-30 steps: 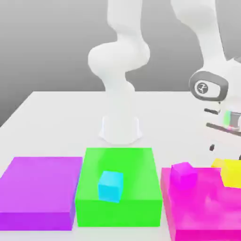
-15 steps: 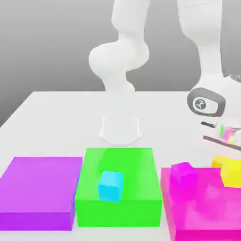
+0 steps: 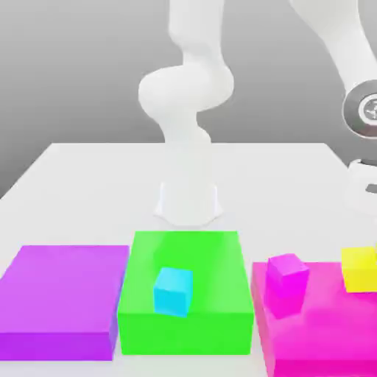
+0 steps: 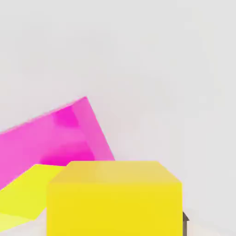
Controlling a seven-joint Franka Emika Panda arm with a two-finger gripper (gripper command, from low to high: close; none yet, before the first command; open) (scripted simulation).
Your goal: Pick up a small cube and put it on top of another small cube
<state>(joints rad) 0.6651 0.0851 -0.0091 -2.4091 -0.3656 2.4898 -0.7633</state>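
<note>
- The table is white and flat; the wall behind it is plain grey
- Three flat blocks sit in a row: purple, green, pink
- The yellow cube hangs over the pink block at the exterior view's right; the claw is clenched on it
- A cyan cube sits on the green block; a magenta cube on the pink one

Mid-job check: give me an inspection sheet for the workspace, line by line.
Surface: white table carrying three flat blocks: purple, green, magenta.
Job's things: yellow cube above the magenta block at the exterior view's right; cyan cube on green; magenta cube on magenta.
Clutter: nothing seen.
Grippers: gripper shut on the yellow cube.
Cables: nothing seen.
Surroundings: plain grey backdrop; arm's white base mid-table.
</note>
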